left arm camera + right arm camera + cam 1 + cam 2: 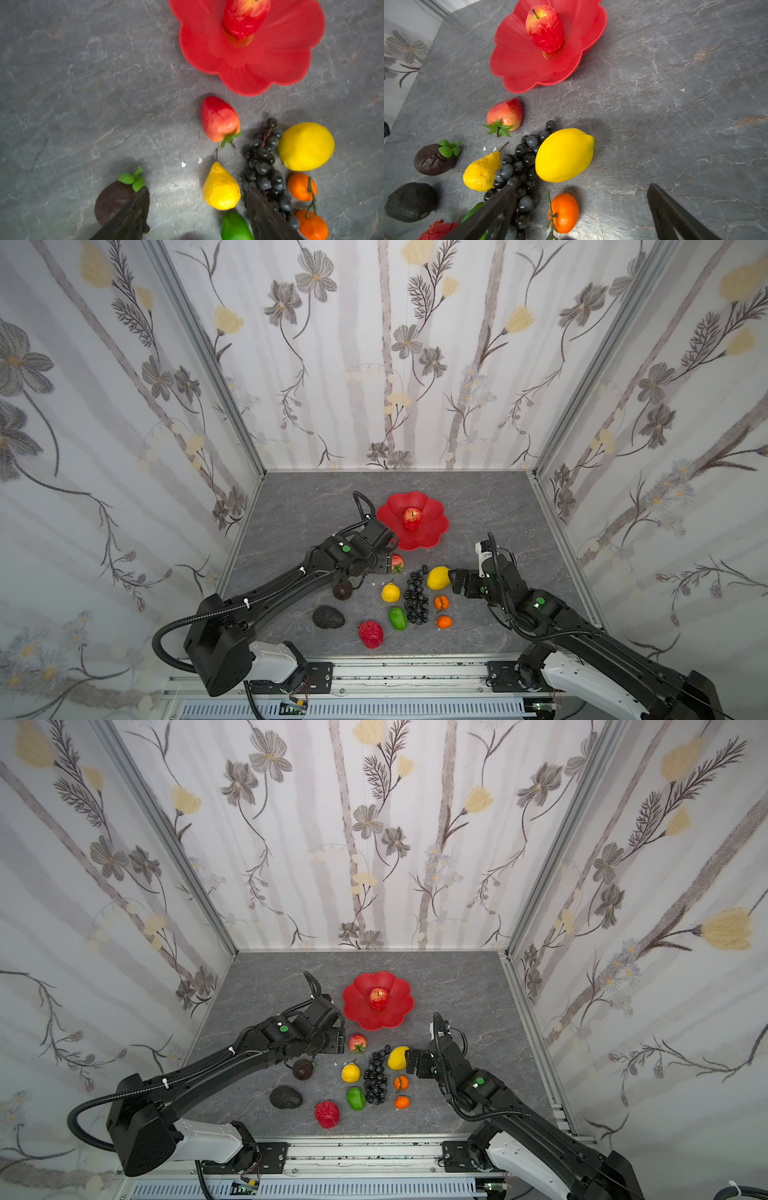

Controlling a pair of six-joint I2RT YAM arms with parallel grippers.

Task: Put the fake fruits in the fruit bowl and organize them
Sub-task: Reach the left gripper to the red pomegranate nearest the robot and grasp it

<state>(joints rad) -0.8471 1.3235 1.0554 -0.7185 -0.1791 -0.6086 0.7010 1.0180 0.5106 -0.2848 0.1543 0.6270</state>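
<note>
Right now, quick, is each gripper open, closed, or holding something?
Left gripper: open, holding nothing.
Right gripper: open, holding nothing.

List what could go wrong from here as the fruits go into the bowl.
1. The lemon lies against the grape bunch. The open right gripper close to it may snag grapes or nudge the lemon away when closing.
2. The apple stands upright at the centre of the fruit bowl. Further fruits dropped in could topple it.
3. The open left gripper hangs over close-packed fruits and may bump the pear.
</note>
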